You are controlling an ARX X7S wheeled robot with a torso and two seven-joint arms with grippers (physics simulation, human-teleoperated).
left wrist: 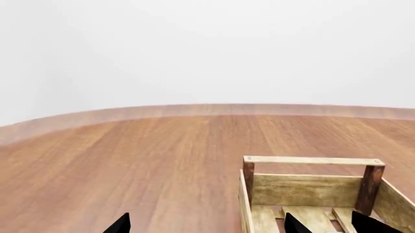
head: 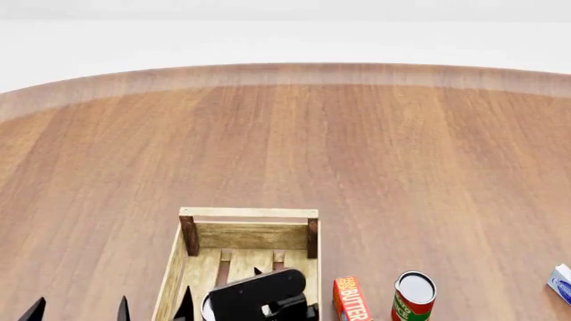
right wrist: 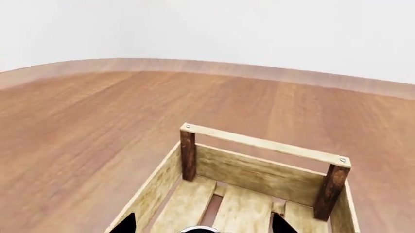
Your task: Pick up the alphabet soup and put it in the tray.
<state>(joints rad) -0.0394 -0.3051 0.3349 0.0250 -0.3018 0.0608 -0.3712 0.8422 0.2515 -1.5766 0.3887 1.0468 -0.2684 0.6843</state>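
Here, the only legible writing is "BUTTER" on an orange-red carton [head: 351, 299], just right of the tray [head: 249, 213]; a red-and-green can [head: 413, 296] stands upright beyond it, and a blue-white box [head: 560, 283] sits at the table [head: 285, 147] edge. The tray's long axis runs away from the robot. The right gripper [right wrist: 202, 224] hangs inside it, fingers apart around a pale rim, seemingly the soup [right wrist: 198, 230], mostly hidden. The left gripper [head: 79, 310] sits spread beside the tray.
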